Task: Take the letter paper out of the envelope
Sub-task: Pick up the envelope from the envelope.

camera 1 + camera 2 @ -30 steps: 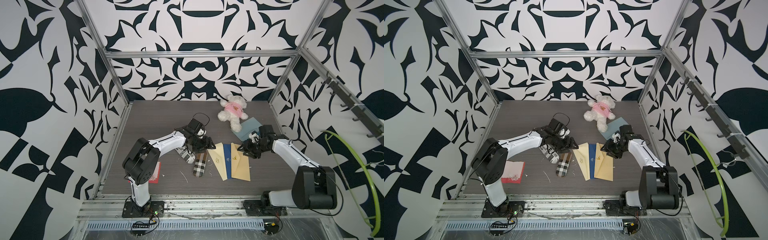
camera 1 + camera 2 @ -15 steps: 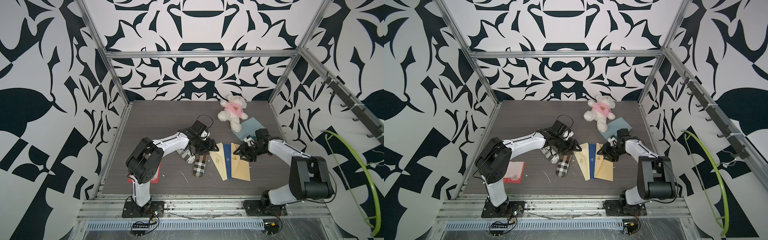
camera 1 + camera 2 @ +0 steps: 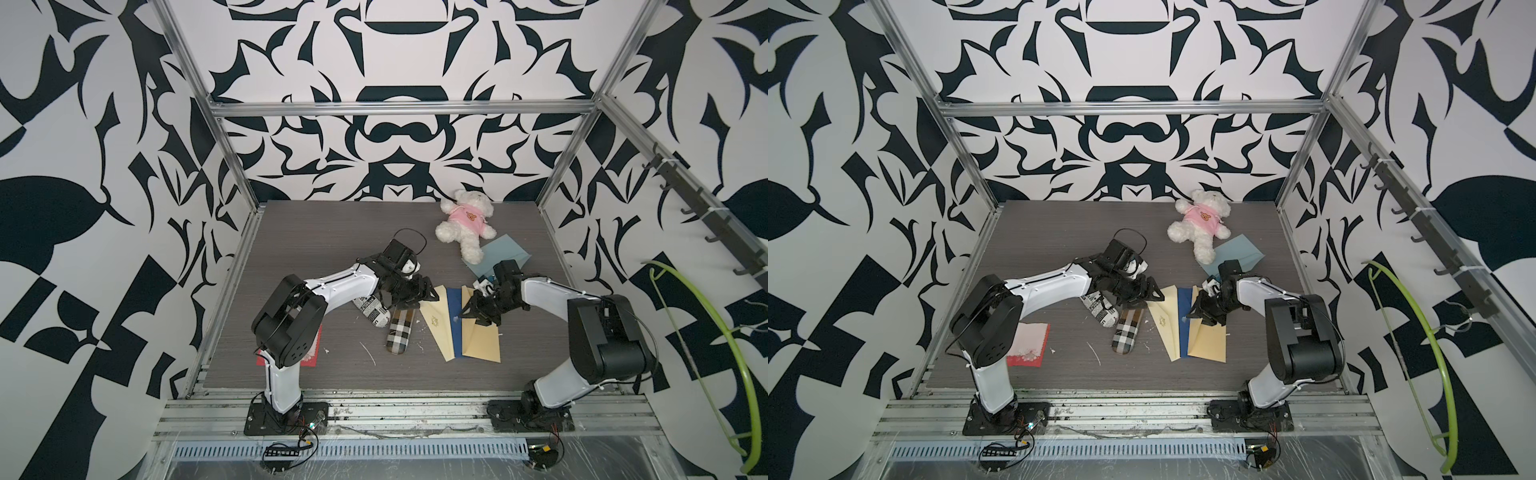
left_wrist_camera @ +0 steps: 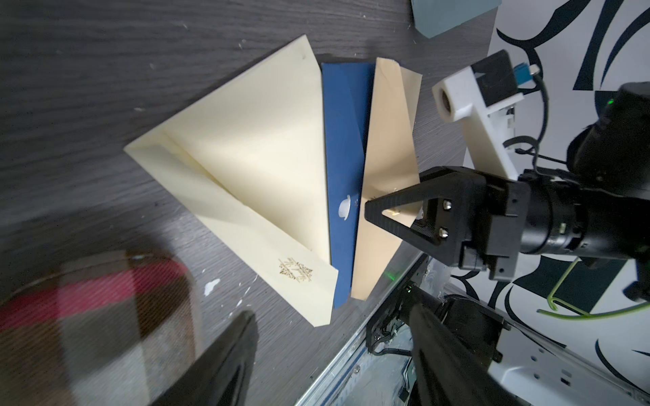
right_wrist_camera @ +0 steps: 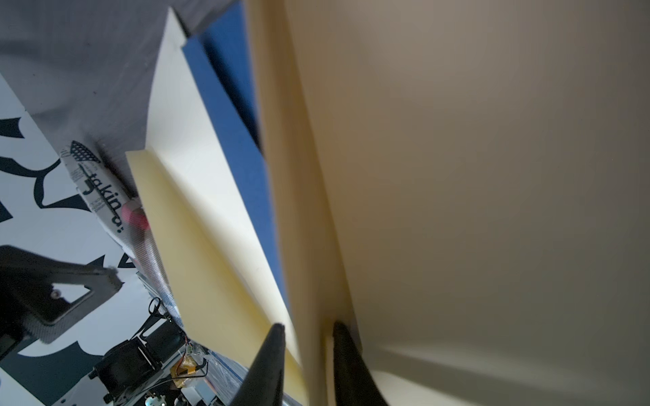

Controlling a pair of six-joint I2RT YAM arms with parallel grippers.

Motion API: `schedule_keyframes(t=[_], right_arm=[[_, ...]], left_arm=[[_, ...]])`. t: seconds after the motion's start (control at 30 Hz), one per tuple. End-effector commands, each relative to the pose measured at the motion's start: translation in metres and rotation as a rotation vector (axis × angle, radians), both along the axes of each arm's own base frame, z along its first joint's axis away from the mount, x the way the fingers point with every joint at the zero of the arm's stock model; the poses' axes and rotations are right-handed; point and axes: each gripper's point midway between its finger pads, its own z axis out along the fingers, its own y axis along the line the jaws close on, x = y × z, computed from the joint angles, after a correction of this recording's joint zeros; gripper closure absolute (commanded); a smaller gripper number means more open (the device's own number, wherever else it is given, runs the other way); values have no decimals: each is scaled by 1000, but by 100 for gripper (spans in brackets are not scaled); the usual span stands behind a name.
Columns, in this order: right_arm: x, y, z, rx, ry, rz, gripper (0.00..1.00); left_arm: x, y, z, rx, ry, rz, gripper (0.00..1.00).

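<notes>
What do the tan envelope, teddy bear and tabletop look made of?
Tan envelope: matte paper, going by its crisp creases.
Teddy bear: white plush with a fuzzy outline.
Tabletop: grey wood-grain, probably laminate; streaked, with a low sheen.

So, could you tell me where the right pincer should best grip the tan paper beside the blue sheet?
Take the tan paper by its lifted long fold along the blue sheet, coming in from the robot's right side. That fold stands off the table, so one finger fits on each side; the rest lies flat. The right pincer straddles it.
</notes>
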Motion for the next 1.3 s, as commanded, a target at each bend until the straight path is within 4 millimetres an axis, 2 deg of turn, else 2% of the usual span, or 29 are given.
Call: schedule_keyframes(t=[0.0,0.1,0.2,0.3,0.43,0.53,0.6,0.67,0.77,0.83,0.97,1.07,1.2,1.27], right_arm=[[8,1,4,-51,-38,38,82],[8,4,3,-89,-43,70,100],[11,4,11,-141,-68,98,100],[14,2,30,-222,-111,136,100],[18,5,70,-315,-174,188,100],[19,18,101,-338,-226,238,100],[22,28,120,-353,-270,276,100],[27,38,140,-368,-330,318,100],[39,48,170,-396,-432,365,100],[49,51,186,-436,-501,411,100],[65,60,214,-545,-665,549,100],[76,66,227,-655,-790,670,100],[88,68,234,-849,-928,810,100],[91,74,236,-938,-1028,881,100]], left_arm=[[4,-4,10,-21,-10,0,26],[7,-3,15,-22,-14,14,26],[12,-1,26,-29,-13,46,26],[21,2,44,-48,-26,93,25],[37,9,72,-66,-40,163,24],[53,19,95,-95,-25,258,23],[66,30,116,-123,-31,347,21],[81,42,147,-171,-53,435,17],[98,66,178,-205,-56,565,16],[106,83,183,-202,-6,650,11],[109,110,174,-178,149,768,11],[109,115,173,-201,221,800,10],[108,121,177,-224,241,828,9],[107,125,173,-222,248,842,7]])
